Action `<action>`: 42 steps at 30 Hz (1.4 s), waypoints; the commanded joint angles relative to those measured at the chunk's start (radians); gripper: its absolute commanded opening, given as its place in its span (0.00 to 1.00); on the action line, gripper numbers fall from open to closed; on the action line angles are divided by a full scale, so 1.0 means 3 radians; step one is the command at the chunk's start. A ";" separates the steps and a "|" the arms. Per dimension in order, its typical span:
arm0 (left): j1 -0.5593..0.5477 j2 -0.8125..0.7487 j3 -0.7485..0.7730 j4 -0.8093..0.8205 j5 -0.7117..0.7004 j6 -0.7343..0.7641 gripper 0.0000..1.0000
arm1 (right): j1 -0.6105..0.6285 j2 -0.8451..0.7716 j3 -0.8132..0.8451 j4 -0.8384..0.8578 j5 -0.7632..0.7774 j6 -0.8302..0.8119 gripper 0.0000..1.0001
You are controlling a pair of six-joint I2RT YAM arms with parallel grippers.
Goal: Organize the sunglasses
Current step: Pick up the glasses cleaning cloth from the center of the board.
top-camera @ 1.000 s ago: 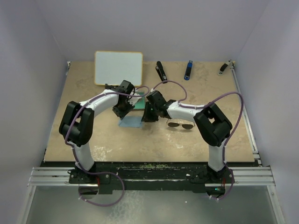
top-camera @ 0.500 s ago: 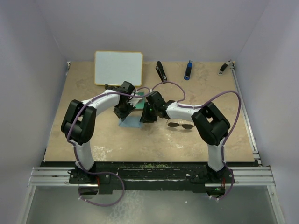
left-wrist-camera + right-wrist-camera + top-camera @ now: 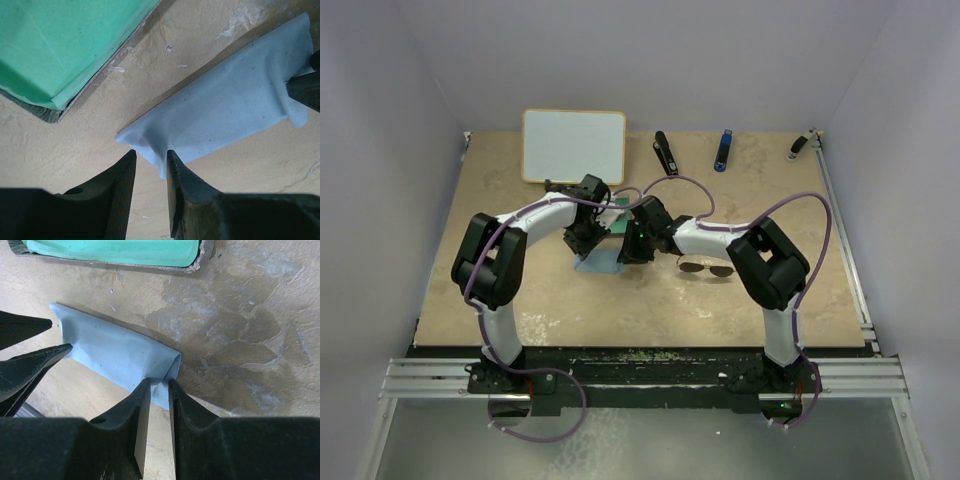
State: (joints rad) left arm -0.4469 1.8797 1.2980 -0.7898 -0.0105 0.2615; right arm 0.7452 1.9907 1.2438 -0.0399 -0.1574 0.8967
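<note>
Left jaws part open over one corner of the cloth (image 3: 235, 100). Right jaws part open around the opposite corner. Cloth is just beside the open case (image 3: 65, 45), edges apart. Sunglasses (image 3: 706, 266) lie on the worktop (image 3: 770, 200) right of the right jaws, apart from the cloth, with open worktop toward the near edge.

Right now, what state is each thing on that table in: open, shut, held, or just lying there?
case, open, green lining showing.
cloth, folded over, lying between both grippers.
right gripper, part open around one corner of the cloth.
left gripper, fingers either side of the other corner; grip unclear.
sunglasses, lying on the table, untouched, not in the case.
</note>
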 commanded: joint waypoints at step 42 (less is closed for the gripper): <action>0.0014 -0.0066 -0.0158 0.0142 -0.0172 0.0002 0.34 | 0.0135 -0.0082 0.0039 -0.0180 0.0034 -0.0136 0.00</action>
State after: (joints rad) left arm -0.4450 1.8797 1.2621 -0.7666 -0.0410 0.2619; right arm 0.7818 2.0209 1.2758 -0.0475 -0.1532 0.8677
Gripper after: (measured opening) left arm 0.343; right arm 0.002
